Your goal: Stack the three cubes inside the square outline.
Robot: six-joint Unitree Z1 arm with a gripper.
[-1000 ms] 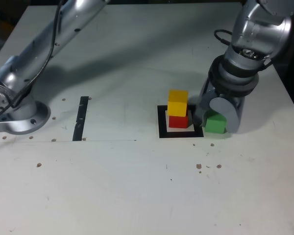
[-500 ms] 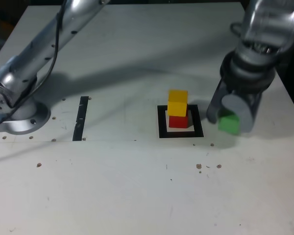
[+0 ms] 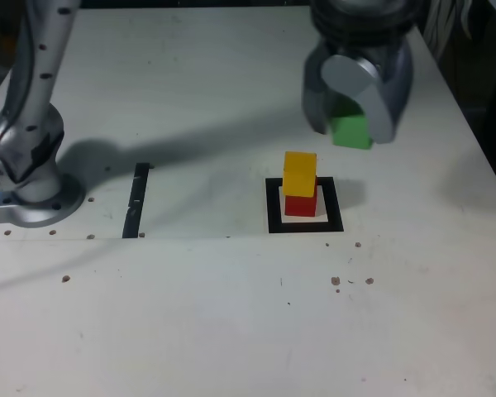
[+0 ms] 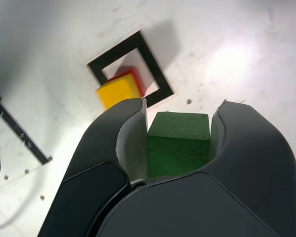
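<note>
We've got the fingers [image 4: 182, 111] clamped on the green cube [image 4: 178, 142], held in the air above and beyond the yellow cube [image 3: 299, 173], which sits on red [image 3: 301, 205] inside the outline [image 3: 305, 224], so green clears the stack before topping it.

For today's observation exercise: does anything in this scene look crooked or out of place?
The yellow cube sits a little off-centre on the red cube, overhanging toward the exterior view's left. The stack stands inside the square outline. The green cube is held squarely in the pincer. Small dark specks dot the table.
</note>
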